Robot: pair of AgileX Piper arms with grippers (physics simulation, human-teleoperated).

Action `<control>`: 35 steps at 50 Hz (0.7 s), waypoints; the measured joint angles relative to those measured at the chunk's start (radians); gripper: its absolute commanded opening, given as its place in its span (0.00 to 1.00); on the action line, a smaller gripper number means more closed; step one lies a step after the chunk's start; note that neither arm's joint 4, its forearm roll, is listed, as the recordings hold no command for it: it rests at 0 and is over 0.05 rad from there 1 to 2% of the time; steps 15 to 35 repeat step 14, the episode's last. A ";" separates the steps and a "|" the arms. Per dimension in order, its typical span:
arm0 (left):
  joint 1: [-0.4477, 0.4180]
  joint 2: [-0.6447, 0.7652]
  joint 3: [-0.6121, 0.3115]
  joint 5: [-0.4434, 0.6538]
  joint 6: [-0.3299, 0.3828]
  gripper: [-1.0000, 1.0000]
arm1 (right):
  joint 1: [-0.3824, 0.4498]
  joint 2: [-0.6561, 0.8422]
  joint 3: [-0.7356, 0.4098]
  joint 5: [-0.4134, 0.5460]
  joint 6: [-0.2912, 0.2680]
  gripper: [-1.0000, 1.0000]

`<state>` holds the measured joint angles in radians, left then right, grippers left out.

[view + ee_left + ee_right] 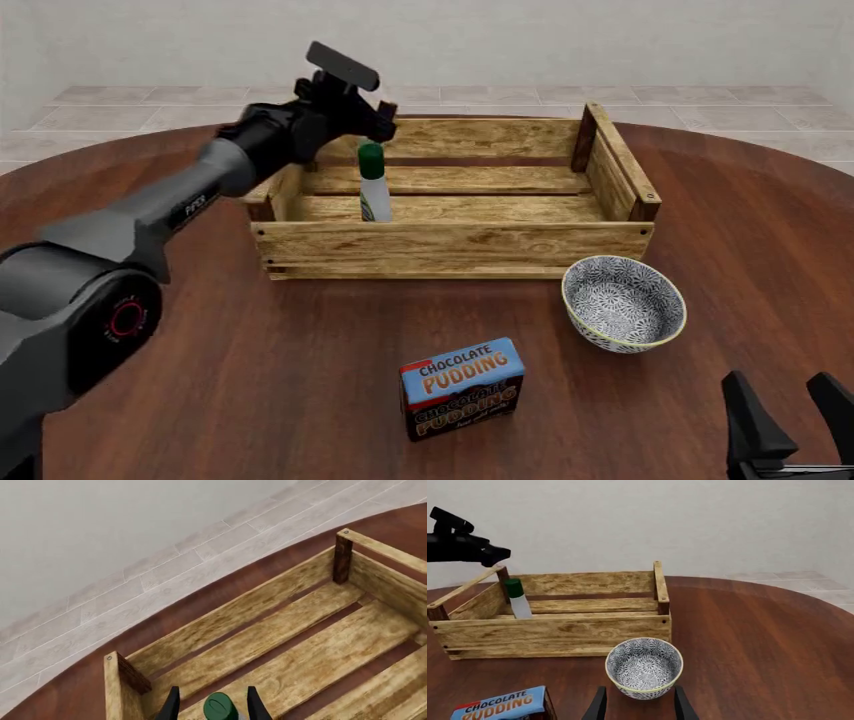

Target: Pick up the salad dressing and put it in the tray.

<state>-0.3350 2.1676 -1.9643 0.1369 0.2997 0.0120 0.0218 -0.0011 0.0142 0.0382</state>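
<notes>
The bottle (374, 184) stands upright inside the crate (454, 243), at its left end, base on the slats near the left wall. The left gripper (363, 118) hangs directly above it; in the left wrist view the green cap (221, 706) sits between the two fingers (171, 706) with a visible gap on each side, so the jaws stand spread and not pressing the bottle. The front view agrees: the gripper is above the cap, apart from it. The right gripper (790, 412) rests low at the near right edge of the table (240, 380), fingers parted and holding nothing, well clear of the bowl (623, 302) and the pudding box (462, 389). Judgement: placement appears made, with only the retreat left. Risks: the bottle is slim and tall, so a sideways withdrawal could let a finger catch the cap and tip it against the crate wall or flat onto the slats. A straight lift away from the cap avoids this. The arm should also clear the left corner post (119, 680).
</notes>
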 measured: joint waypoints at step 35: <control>-0.021 -0.155 0.213 -0.092 -0.007 1.00 | 0.003 0.000 0.000 -0.002 -0.005 1.00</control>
